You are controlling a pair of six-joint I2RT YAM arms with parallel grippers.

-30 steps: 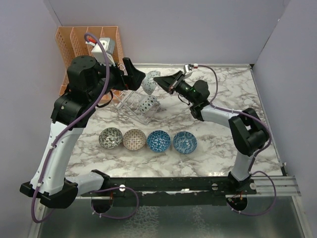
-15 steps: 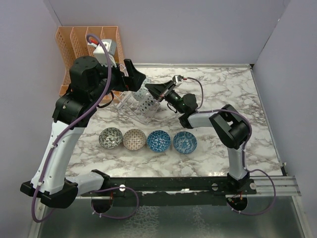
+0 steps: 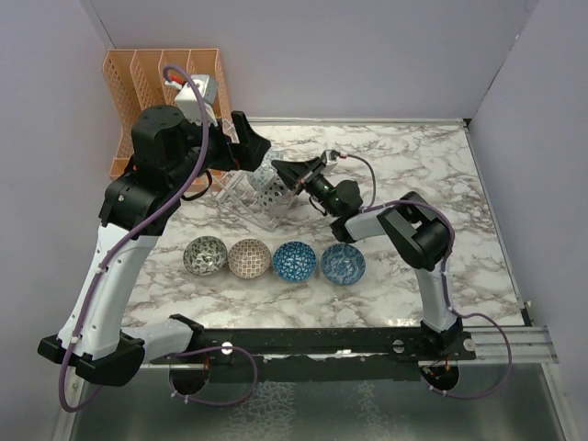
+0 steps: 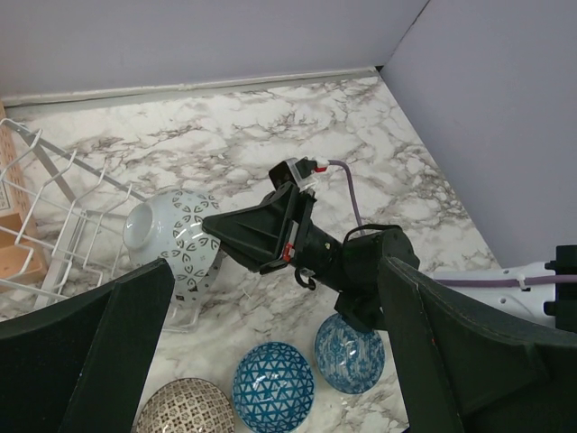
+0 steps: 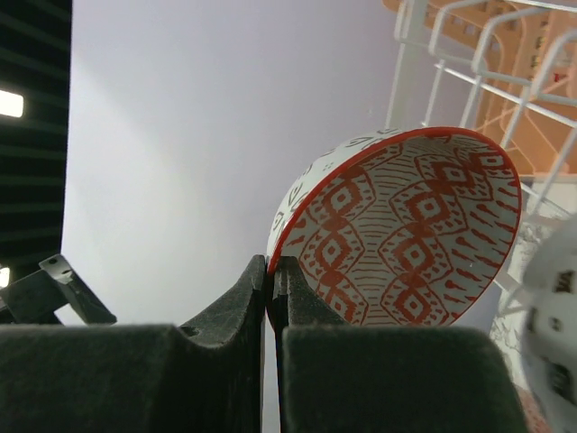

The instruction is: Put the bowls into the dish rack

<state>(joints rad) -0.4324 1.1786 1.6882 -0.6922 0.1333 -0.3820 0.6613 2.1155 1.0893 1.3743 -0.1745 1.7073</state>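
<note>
Right fingers (image 5: 221, 316) are pinched shut on the rim of the red bowl (image 5: 406, 244), w/ the rim running btwn the two. The red bowl is up on edge at the near-right end of the rack (image 3: 241, 188), clear of the worktop (image 3: 413, 165). Its rim plane is approx vertical. The open side faces back along the right arm & the foot points toward the rack and the left arm. In the right wrist view the red diamond pattern inside faces the camera, w/ rack bars just behind & above. A second bowl (image 5: 552, 307), white w/ dark marks, is blurred at that view's right edge, just beside the red one. Can't tell if they touch.

The rack's long axis runs slantwise, far-left to near-right.

Left fingers (image 3: 253, 145) are spread wide, holding nothing, above the rack's far-left end.

Four more bowls sit open side up on the worktop, in a left-to-right row on the near side of the rack: grey-black bowl (image 3: 205, 255), beige bowl (image 3: 249, 258), left blue bowl (image 3: 294, 261), right blue bowl (image 3: 342, 264). Each is just beside its neighbour. An orange organiser (image 3: 138, 78) stands in the far-left corner.
</note>
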